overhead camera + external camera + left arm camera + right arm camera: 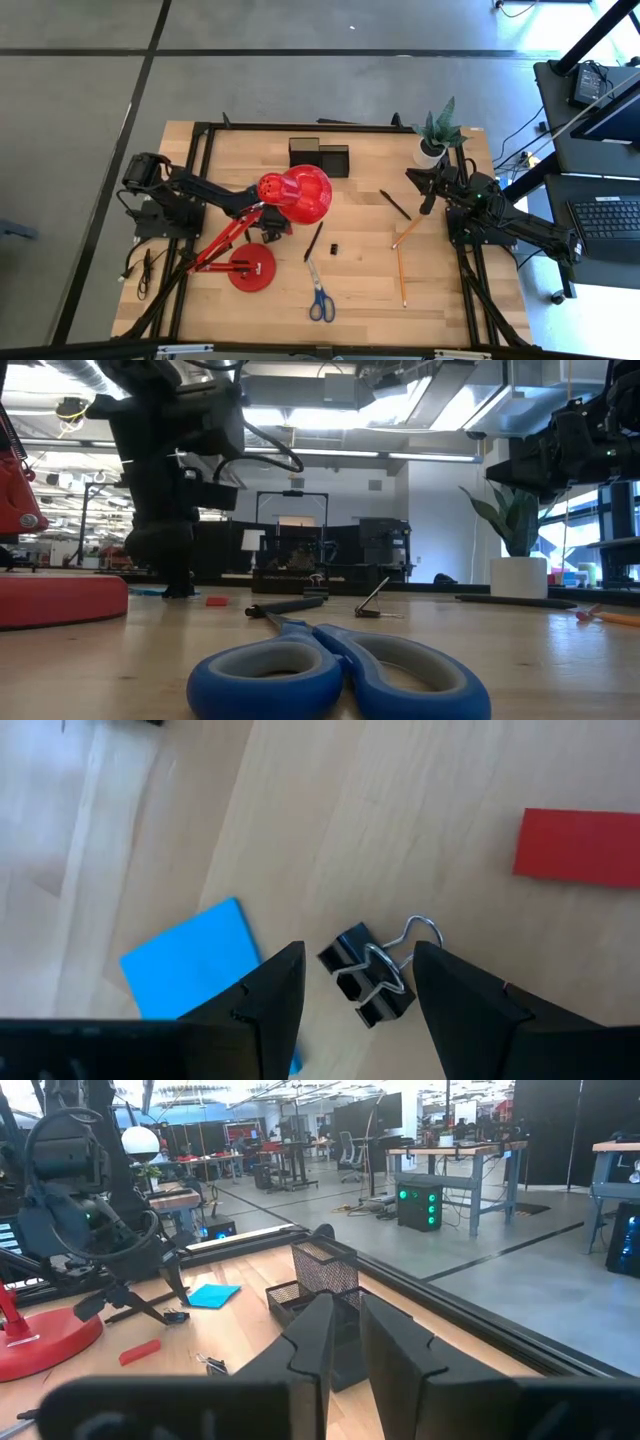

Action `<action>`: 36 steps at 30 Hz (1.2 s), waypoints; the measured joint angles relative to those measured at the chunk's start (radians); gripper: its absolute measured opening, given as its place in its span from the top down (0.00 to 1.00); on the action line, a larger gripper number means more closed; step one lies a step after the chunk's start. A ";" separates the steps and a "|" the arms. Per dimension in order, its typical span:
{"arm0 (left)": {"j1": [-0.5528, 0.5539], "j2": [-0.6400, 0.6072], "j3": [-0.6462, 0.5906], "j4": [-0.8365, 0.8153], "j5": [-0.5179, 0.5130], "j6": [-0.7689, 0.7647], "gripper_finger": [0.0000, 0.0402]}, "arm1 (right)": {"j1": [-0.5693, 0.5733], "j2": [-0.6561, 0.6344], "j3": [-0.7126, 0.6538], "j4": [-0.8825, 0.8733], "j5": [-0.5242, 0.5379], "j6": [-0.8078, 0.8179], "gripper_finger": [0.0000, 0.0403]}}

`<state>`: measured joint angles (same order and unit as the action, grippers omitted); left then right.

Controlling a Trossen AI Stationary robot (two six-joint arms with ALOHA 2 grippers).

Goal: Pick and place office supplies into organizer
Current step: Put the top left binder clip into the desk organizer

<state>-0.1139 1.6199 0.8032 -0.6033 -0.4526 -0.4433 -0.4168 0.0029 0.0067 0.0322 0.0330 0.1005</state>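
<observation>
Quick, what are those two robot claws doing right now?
Left end effector: open, fingers either side of a black binder clip, not gripping it.
Right end effector: nearly closed, holding nothing.

"Where is the left arm?"

"It reaches from the left side of the table toward the middle. Its wrist points down, and the left gripper hangs low over the wood. The two dark fingers are spread apart with a wide gap between them."

"And the right arm?"

"It sits at the right side of the table, bent at the elbow and lifted up. The right gripper points level across the table, not down. Its fingers are close together, with only a thin gap. It holds nothing."
</observation>
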 joint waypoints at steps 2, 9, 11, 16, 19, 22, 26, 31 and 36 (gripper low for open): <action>0.000 0.000 0.000 0.000 0.002 0.010 0.55 | 0.000 0.000 0.000 0.000 0.000 0.000 0.85; 0.001 0.000 0.000 0.000 0.006 0.010 0.56 | 0.000 0.001 0.000 0.000 0.000 -0.001 0.85; 0.001 0.000 0.000 0.000 0.006 0.011 0.58 | 0.000 0.001 0.000 0.000 0.000 -0.002 0.85; 0.001 0.000 0.000 0.000 0.006 0.011 0.68 | 0.000 0.001 0.000 0.000 0.000 -0.004 0.85; 0.001 0.000 0.000 0.000 0.005 0.011 0.74 | 0.000 0.001 0.000 0.000 0.000 -0.004 0.85; 0.001 -0.001 0.000 0.000 0.005 0.020 0.79 | 0.000 0.001 0.000 0.000 0.000 -0.004 0.85; 0.001 -0.002 0.000 0.000 -0.002 0.075 0.86 | 0.000 0.001 0.000 0.000 0.000 -0.004 0.85; 0.001 -0.003 0.000 0.001 -0.016 0.151 0.95 | 0.000 0.001 0.000 0.000 0.000 -0.004 0.85; 0.001 -0.005 0.001 0.005 -0.044 0.177 0.98 | 0.000 0.001 0.000 0.000 0.000 -0.004 0.85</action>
<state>-0.1131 1.6148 0.8040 -0.5984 -0.4965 -0.2664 -0.4168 0.0040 0.0067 0.0322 0.0330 0.0963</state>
